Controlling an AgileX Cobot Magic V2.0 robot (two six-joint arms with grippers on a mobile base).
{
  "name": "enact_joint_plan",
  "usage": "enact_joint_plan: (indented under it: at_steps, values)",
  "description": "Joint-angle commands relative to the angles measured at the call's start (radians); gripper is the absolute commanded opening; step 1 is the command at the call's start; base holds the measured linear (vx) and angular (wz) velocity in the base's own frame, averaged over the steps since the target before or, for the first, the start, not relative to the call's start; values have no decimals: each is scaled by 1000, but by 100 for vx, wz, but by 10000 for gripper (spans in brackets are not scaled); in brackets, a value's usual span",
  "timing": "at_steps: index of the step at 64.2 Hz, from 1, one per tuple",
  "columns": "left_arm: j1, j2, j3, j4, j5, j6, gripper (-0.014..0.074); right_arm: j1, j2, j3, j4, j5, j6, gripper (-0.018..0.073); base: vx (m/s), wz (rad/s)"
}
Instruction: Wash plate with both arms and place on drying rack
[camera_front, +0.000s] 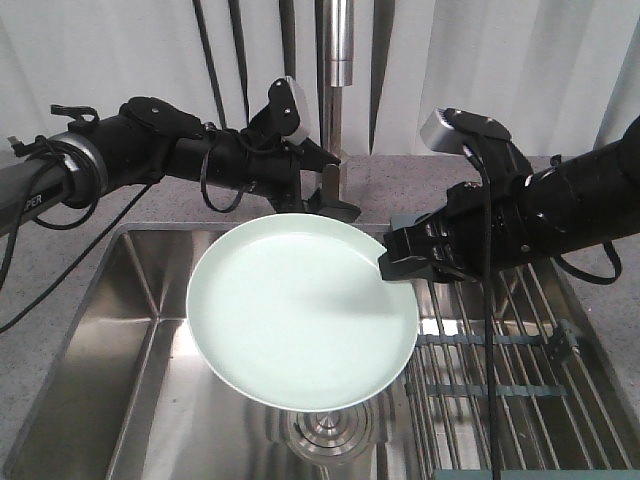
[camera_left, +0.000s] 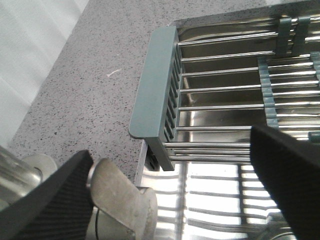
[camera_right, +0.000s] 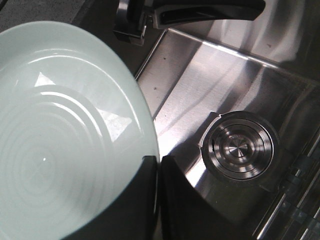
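**Front-facing view: plate held by its edge over the sink**

The plate (camera_front: 300, 310) hangs in the air above the sink (camera_front: 130, 330), hollow side up and close to level. It touches nothing but the right gripper (camera_front: 388, 263). This gripper is clamped on the rim at the side nearest the drying rack (camera_front: 500, 340). The right wrist view shows one finger on each side of the rim.

Holding at the very edge leaves nearly the whole face free for water. The place over the basin, with the drain (camera_right: 240, 147) below, lets the water run off into the sink.

The left gripper (camera_left: 170, 182) is up at the tap (camera_front: 338, 60), behind the plate and apart from it. Its jaws are wide apart and hold nothing, and a metal lever (camera_left: 120, 200) lies just beside one finger. It seems the left arm is there to work the tap, so the washing step is probably at hand.

The drying rack lies across the right part of the sink, under the right arm. The plate is not yet on it.
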Motion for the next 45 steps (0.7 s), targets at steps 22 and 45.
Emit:
enact_joint_plan:
  at_steps: [22,45]
  values:
    - [-7,-59,-32,-66,162,-8,593,-4,-36,-23,44,-22,-11,-7,0,0]
    - [-5,-144,-32,65,99,-226,593,-4,-36,-23,44,-22,-11,-7,0,0]
